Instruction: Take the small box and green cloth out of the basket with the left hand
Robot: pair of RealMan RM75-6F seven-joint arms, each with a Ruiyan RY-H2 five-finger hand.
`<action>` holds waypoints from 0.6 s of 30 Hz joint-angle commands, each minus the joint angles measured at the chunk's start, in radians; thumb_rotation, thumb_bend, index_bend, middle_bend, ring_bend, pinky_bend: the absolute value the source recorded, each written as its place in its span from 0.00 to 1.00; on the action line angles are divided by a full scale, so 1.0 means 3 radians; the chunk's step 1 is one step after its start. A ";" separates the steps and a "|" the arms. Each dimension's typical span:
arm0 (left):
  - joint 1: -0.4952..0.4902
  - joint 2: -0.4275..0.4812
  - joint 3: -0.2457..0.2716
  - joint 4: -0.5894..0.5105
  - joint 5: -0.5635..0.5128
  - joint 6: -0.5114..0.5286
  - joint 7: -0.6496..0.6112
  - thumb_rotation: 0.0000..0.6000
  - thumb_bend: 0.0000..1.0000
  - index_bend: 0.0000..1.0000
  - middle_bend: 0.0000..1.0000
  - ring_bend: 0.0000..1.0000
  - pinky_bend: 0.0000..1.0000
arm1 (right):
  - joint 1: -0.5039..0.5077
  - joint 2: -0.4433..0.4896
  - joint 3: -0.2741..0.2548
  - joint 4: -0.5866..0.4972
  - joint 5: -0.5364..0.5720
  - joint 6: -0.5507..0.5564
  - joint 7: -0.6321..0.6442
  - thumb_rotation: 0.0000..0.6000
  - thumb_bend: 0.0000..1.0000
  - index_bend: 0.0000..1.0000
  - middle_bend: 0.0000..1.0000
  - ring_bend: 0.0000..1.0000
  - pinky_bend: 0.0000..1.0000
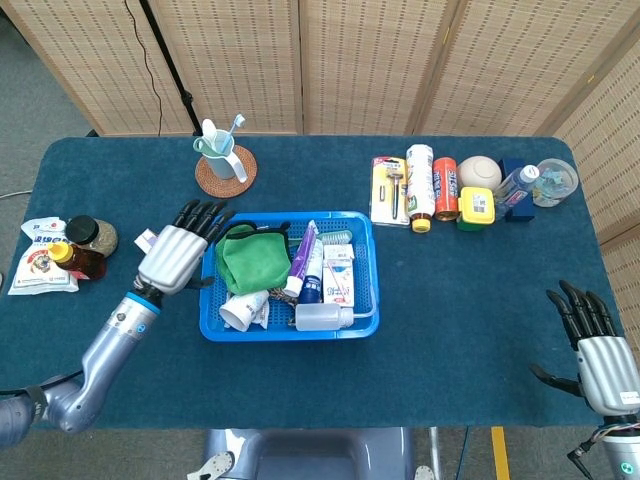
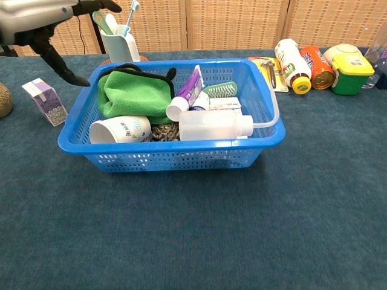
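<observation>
The small purple-and-white box [image 1: 147,239] [image 2: 45,101] stands on the table just left of the blue basket [image 1: 290,216] [image 2: 169,148], with nothing holding it. The green cloth [image 1: 252,260] [image 2: 134,94] lies in the basket's left part, above a paper cup [image 2: 119,129]. My left hand [image 1: 180,256] [image 2: 37,18] hovers open at the basket's left rim, between the box and the cloth, its fingers spread towards the cloth. My right hand [image 1: 598,352] rests open near the table's front right edge, far from the basket.
The basket also holds a toothpaste tube [image 2: 188,92], a white bottle [image 2: 214,125] and a brush [image 2: 220,90]. A cup with toothbrushes [image 1: 222,157] stands behind it. Bottles and cans [image 1: 445,188] line the back right; a snack bag and jars [image 1: 60,252] sit far left.
</observation>
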 commanded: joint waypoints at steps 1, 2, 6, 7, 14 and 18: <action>-0.0125 -0.0138 -0.0021 0.0002 -0.0171 -0.0125 0.0196 1.00 0.02 0.00 0.00 0.00 0.00 | 0.0000 0.0005 0.0007 0.0003 0.0012 0.0002 0.0015 1.00 0.00 0.00 0.00 0.00 0.00; -0.0145 -0.0167 -0.0013 0.0011 -0.0203 -0.0138 0.0255 1.00 0.02 0.00 0.00 0.00 0.00 | 0.0000 0.0006 0.0008 0.0007 0.0017 0.0000 0.0020 1.00 0.00 0.00 0.00 0.00 0.00; -0.0208 -0.0284 0.0006 0.0045 -0.0334 -0.0187 0.0381 1.00 0.02 0.00 0.00 0.00 0.00 | 0.0006 0.0008 0.0013 0.0016 0.0033 -0.0016 0.0038 1.00 0.00 0.00 0.00 0.00 0.00; -0.0238 -0.0335 0.0031 0.0082 -0.0370 -0.0215 0.0454 1.00 0.02 0.00 0.00 0.00 0.00 | 0.0006 0.0009 0.0016 0.0018 0.0038 -0.0015 0.0044 1.00 0.00 0.00 0.00 0.00 0.00; -0.0319 -0.0443 0.0078 0.0149 -0.0641 -0.0276 0.0691 1.00 0.02 0.00 0.00 0.00 0.00 | 0.0008 0.0014 0.0021 0.0022 0.0050 -0.0022 0.0067 1.00 0.00 0.00 0.00 0.00 0.00; -0.0355 -0.0494 0.0086 0.0197 -0.0723 -0.0266 0.0756 1.00 0.03 0.00 0.00 0.00 0.02 | 0.0008 0.0017 0.0022 0.0021 0.0052 -0.0022 0.0070 1.00 0.00 0.00 0.00 0.00 0.00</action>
